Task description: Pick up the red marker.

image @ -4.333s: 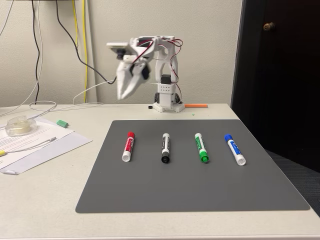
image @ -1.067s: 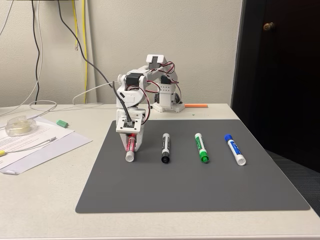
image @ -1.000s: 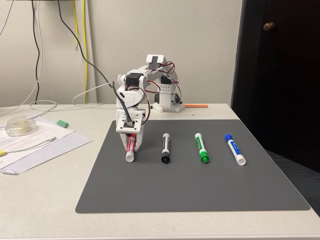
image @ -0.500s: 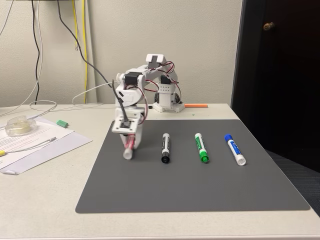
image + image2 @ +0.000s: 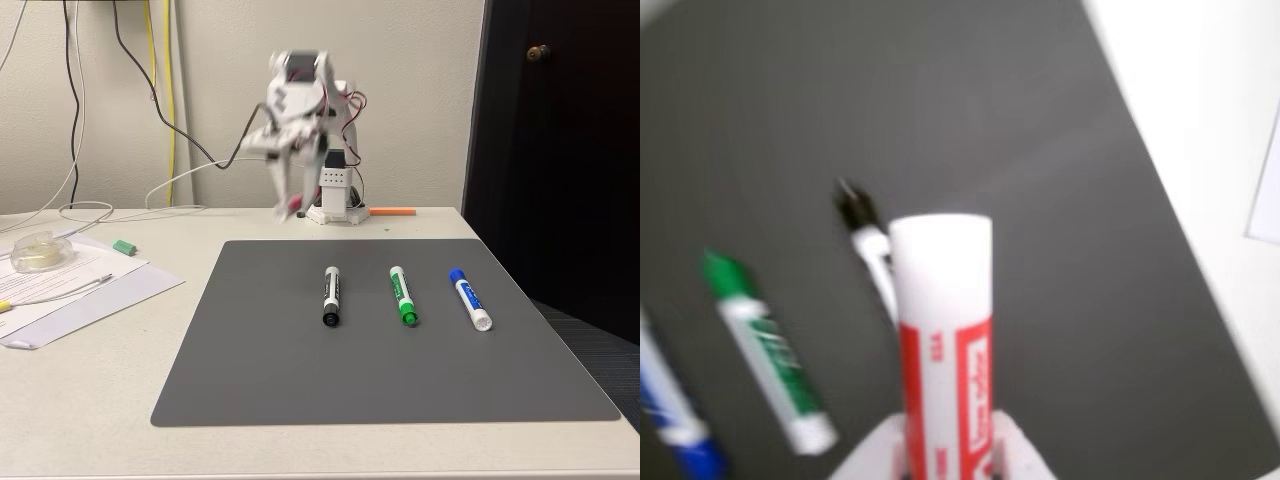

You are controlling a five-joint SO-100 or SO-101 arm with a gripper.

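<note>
The red marker (image 5: 943,340), white barrel with a red label, sticks up the middle of the wrist view, clamped between my white fingers (image 5: 1015,452) at the bottom edge. In the fixed view my gripper (image 5: 290,203) is blurred and raised high above the back of the grey mat (image 5: 380,370), shut on the red marker (image 5: 293,207), whose tip shows below it. The arm stands near its white base (image 5: 333,205).
On the mat lie a black marker (image 5: 331,294), a green marker (image 5: 402,294) and a blue marker (image 5: 469,298). Papers (image 5: 70,285) and a tape roll (image 5: 40,250) sit at the left. An orange stick (image 5: 392,211) lies by the base. Cables hang on the wall.
My gripper went down onto the red marker at the mat's left, shut on it, then lifted it up and back. The marker's place on the mat is bare.
</note>
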